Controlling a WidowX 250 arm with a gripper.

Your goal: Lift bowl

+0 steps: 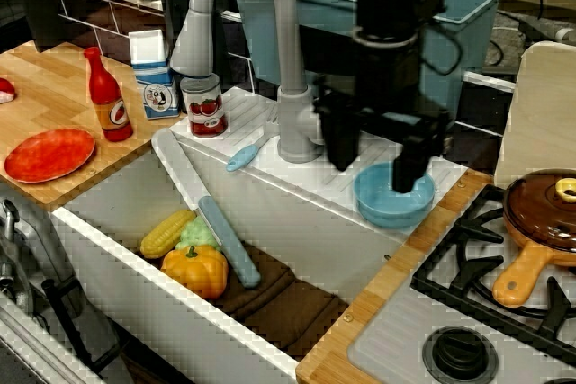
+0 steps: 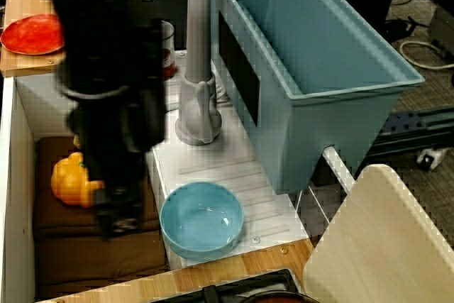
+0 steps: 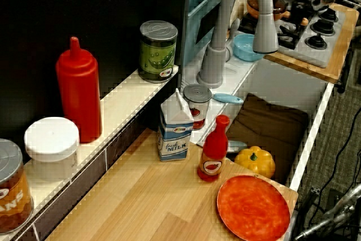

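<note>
In the view from the front of the sink, the bowl (image 1: pixel 393 197) sits upright on the white ribbed ledge (image 1: pixel 297 173) to the right of the grey faucet (image 1: pixel 292 123), near the stove (image 1: pixel 504 294). The black hand (image 1: pixel 373 168) hangs over it with its two fingers spread: the right finger (image 1: pixel 412 164) is still above the bowl, the left finger (image 1: pixel 340 143) stands outside it toward the faucet. Nothing is clamped between them; the hand is released. A light-blue spoon (image 1: pixel 243 157) lies on the ledge left of the faucet, and a tomato can (image 1: pixel 203 105) stands further left.

In the view from behind the faucet, the bowl (image 2: pixel 202 218) rests flat on the ledge in front of the faucet base (image 2: pixel 198 115), empty and level. The hand (image 2: pixel 117 175) is a dark blur just left of the bowl, over the sink basin (image 2: pixel 78 246); from here I cannot tell whether a finger touches the rim. The large blue tub (image 2: pixel 319 69) stands right of the faucet.

In the view from the wooden surface, the bowl (image 3: pixel 246 47) shows small beyond the faucet (image 3: pixel 225 38), partly hidden by the spout. The hand is a dark blur at the top right, before the stove. A red plate (image 3: pixel 253 207) lies well in front of the faucet.
</note>
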